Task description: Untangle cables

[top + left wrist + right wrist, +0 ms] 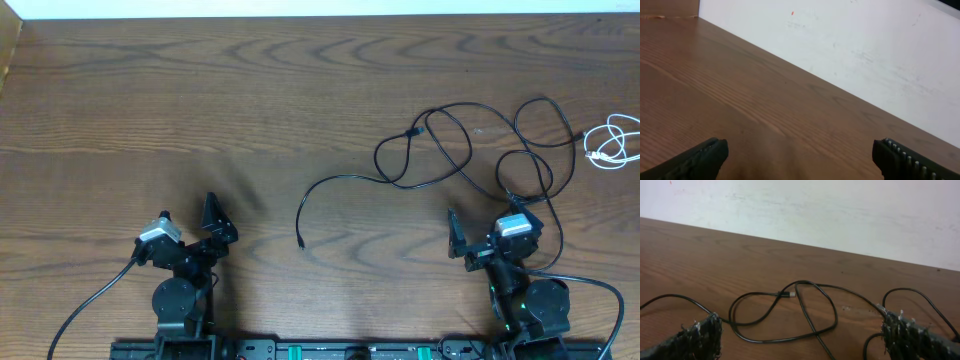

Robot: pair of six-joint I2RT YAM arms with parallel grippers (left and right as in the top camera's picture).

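Hazard: crossed loops of black cable (pixel 440 150) lie before the wide-open right gripper (pixel 800 330); pinching two strands together could tighten them. Left gripper (pixel 800 152), equally wide, holds nothing; white cable (pixel 612 142) lies apart.

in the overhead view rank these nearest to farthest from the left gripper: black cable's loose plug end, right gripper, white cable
From the left gripper:
1. black cable's loose plug end, just to its right, toward the middle.
2. right gripper, across on the right side, at about the same depth.
3. white cable, bunched at the far right edge, farther back.
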